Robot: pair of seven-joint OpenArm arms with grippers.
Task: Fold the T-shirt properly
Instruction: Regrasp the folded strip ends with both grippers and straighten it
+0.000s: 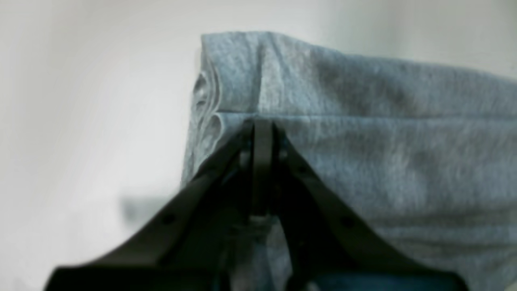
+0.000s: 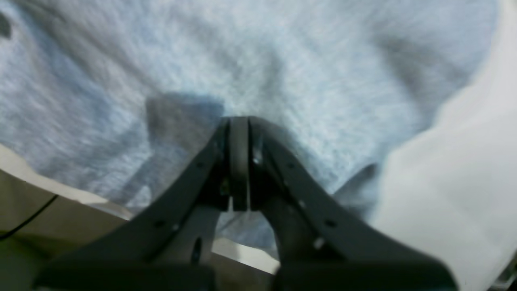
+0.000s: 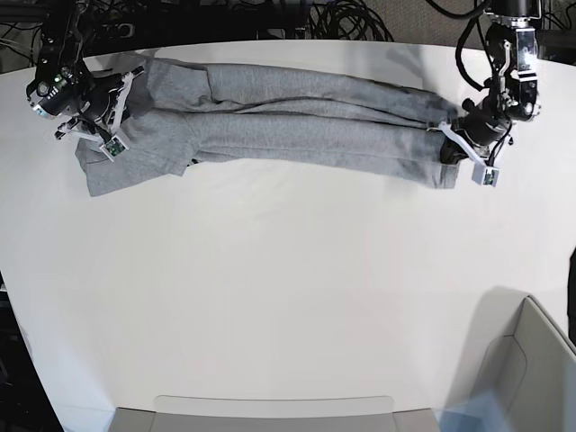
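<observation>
A grey bin (image 3: 531, 360) edges the white table (image 3: 288, 288) bearing the T-shirt (image 3: 270, 126).

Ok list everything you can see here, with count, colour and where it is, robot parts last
T-shirt: one, heather grey, stretched in a long band across the far side of the table, held at both ends.
Table: one, white, fills most of the base view.
Bin: one, pale grey, near right corner of the base view.
Tray edge: one, pale grey, near edge, centre.
Cables: several, black, beyond the far edge.
Left gripper: one, black, shut on the T-shirt's end.
Right gripper: one, black, shut on the T-shirt's other end.
</observation>
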